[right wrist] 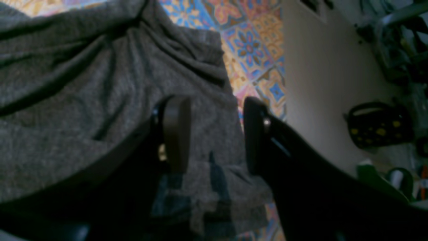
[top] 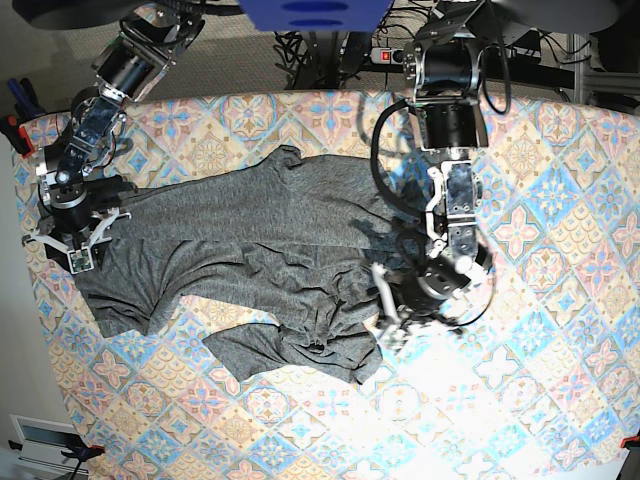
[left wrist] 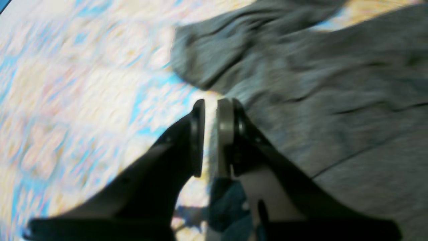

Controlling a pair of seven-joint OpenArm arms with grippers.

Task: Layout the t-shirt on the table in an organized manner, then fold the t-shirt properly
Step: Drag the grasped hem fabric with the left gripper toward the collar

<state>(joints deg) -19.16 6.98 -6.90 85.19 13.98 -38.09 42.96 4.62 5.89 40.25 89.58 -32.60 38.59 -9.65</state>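
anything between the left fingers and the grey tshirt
Nothing visible. The left gripper hangs well above the patterned tablecloth, right beside the edge of the dark-grey jersey t-shirt.

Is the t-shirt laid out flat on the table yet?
No: in the base view the t-shirt lies bunched and wrinkled across the table, one part folded over at its near edge.

Beyond the surface's far edge lies grey carpet (top: pixel 250 65) with a tangle of dark cables and a power strip (top: pixel 385 57) showing a red light. In the right wrist view, a pale floor (right wrist: pixel 321 83) runs beside the surface's edge, and on it sits a black bag with yellow spots (right wrist: pixel 379 125). Strong light washes out the pattern near the near edge.
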